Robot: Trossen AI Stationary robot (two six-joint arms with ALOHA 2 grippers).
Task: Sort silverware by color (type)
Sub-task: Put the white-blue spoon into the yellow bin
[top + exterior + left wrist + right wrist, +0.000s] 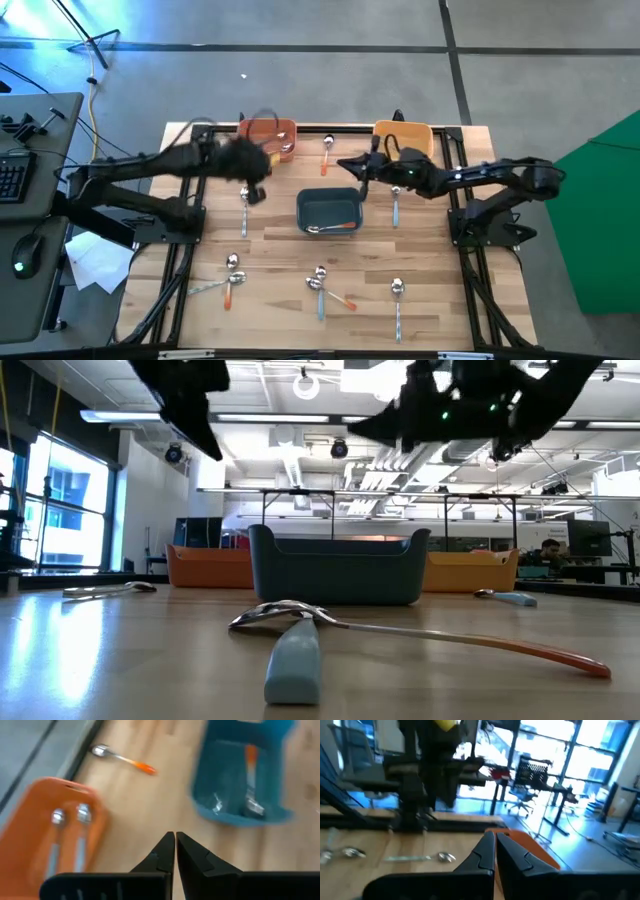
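Observation:
Small spoons with shiny bowls lie scattered on the wooden table point(280, 320): an orange-handled one point(327, 150) at the far edge, a silver one point(245, 212), a light blue one point(395, 207), and several more near the front point(320, 285). Two silver spoons point(67, 817) lie in the orange bin point(40, 810). An orange-handled spoon point(251, 760) lies in the dark blue bin point(330, 210). My left gripper point(175, 836) hovers shut and empty between the orange and dark blue bins. My right gripper point(495, 836) is shut and empty above the table, left of the yellow bin point(403, 137).
The three bins stand in the far half of the table, the dark blue one point(340, 565) in the middle. In the low view a blue-handled spoon point(295, 655) and an orange-handled spoon point(560, 653) cross in the foreground. A desk with keyboard and mouse stands left of the table.

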